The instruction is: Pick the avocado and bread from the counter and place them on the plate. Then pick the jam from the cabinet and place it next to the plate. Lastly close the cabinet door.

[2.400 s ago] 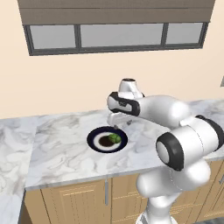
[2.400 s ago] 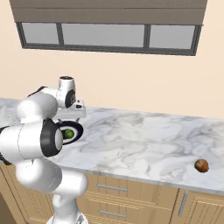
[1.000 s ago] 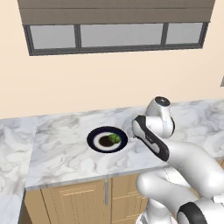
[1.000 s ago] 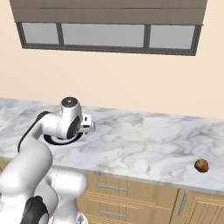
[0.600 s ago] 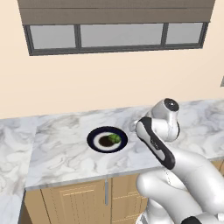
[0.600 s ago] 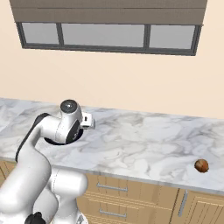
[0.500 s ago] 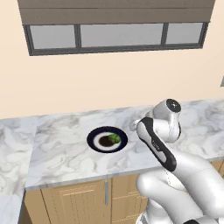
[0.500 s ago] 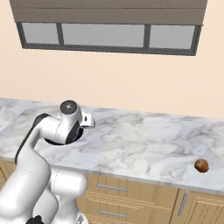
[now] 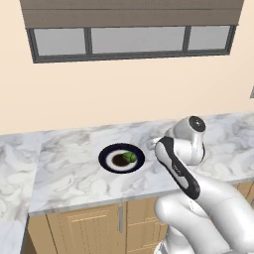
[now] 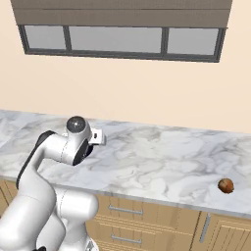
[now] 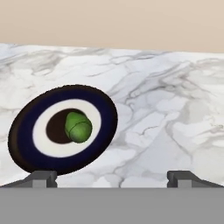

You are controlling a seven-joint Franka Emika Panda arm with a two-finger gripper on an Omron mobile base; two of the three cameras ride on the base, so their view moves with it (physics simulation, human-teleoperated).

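A small green avocado (image 11: 78, 127) sits on the round navy plate (image 11: 101, 114) (centre dark brown); the pincer (image 11: 113, 178) gapes, empty, above the white marble worktop (image 11: 166, 113).

avocado (image 9: 130, 157) on plate (image 9: 110, 152), bread (image 10: 225, 185) far right on counter (image 10: 162, 157)

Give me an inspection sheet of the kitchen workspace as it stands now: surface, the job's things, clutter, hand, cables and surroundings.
Surface: white marble counter on wood base cabinets.
Job's things: avocado lies on the plate; small brown bread sits alone on the counter, far to the robot's right. Jam: not seen.
Clutter: nothing seen.
Hand: hand open, holding nothing, looking over the plate.
Cables: nothing seen.
Surroundings: beige wall with a long window above the counter.
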